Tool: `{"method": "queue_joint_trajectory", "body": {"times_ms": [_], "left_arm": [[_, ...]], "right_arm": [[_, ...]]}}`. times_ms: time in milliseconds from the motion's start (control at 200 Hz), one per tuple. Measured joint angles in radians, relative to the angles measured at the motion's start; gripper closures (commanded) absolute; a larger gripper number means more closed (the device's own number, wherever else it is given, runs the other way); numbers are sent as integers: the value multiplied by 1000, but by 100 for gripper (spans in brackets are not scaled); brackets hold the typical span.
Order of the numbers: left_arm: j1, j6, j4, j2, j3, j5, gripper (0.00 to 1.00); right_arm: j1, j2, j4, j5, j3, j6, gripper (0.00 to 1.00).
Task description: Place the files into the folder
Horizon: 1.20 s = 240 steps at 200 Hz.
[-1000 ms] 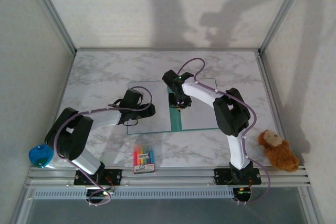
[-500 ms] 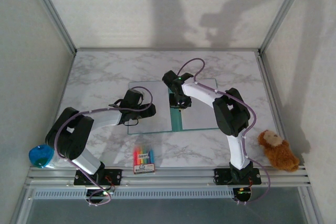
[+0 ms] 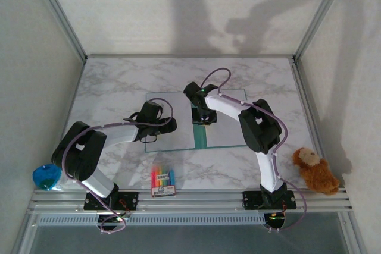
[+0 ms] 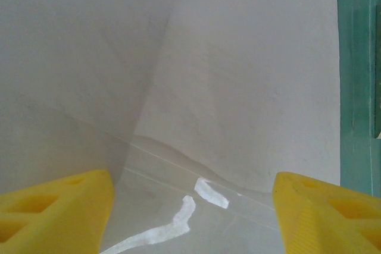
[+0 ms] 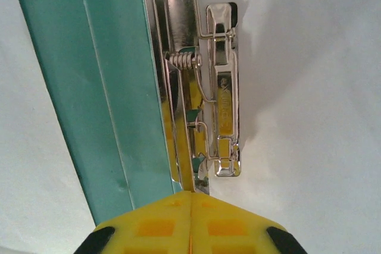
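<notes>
We see the folder (image 3: 200, 137) lying open mid-table, white files (image 3: 178, 126) on both panels. Metal clip (image 5: 218, 117) sits just right of the teal spine. Right gripper (image 5: 190, 203) is clenched shut, tips at the clip's near end. Left gripper (image 4: 193, 190) is released, fingers wide apart over the left sheet. Crayon box (image 3: 163, 181) sits near the front edge.

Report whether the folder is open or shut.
Open: the folder lies spread flat, white sheets on both sides of its teal spine, metal clip exposed.
</notes>
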Motion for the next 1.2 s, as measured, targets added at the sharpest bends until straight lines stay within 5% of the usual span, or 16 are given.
{"method": "queue_joint_trajectory", "body": {"times_ms": [1202], "left_arm": [[0, 0, 1, 1, 0, 0, 27]], "right_arm": [[-14, 22, -100, 75, 95, -31, 94]]}}
